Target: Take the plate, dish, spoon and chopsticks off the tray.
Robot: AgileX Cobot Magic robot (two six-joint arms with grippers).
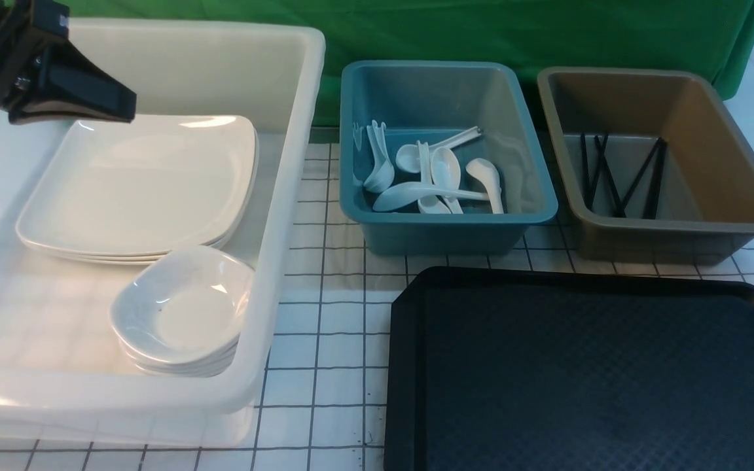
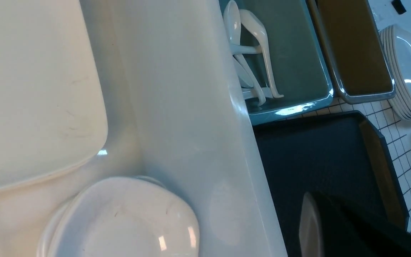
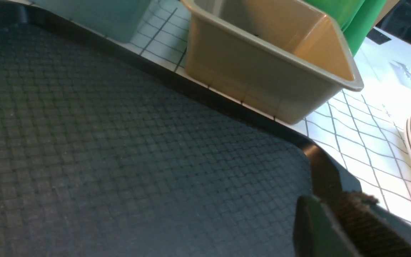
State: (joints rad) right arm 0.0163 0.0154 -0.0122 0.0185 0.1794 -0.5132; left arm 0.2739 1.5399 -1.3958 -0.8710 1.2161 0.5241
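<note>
The tray lies near the front at the right, and its right and near edges are cut off in the front view. The plate sits on top of a stack inside the white tub on the left, and below it only thin rims of the other plates show. A stack of small dishes stands in the tub in front of the plates. Several spoons lie mixed in the blue bin, so I cannot count them exactly. The chopsticks lean crossed in the brown bin, and its near wall hides their lower ends. The left gripper hovers over the far left corner of the plate with its jaws closed and nothing between them; most of the arm is out of the picture. The right gripper shows only in its wrist view, as a blurred dark finger over the tray's corner; whether it is open I cannot tell.
</note>
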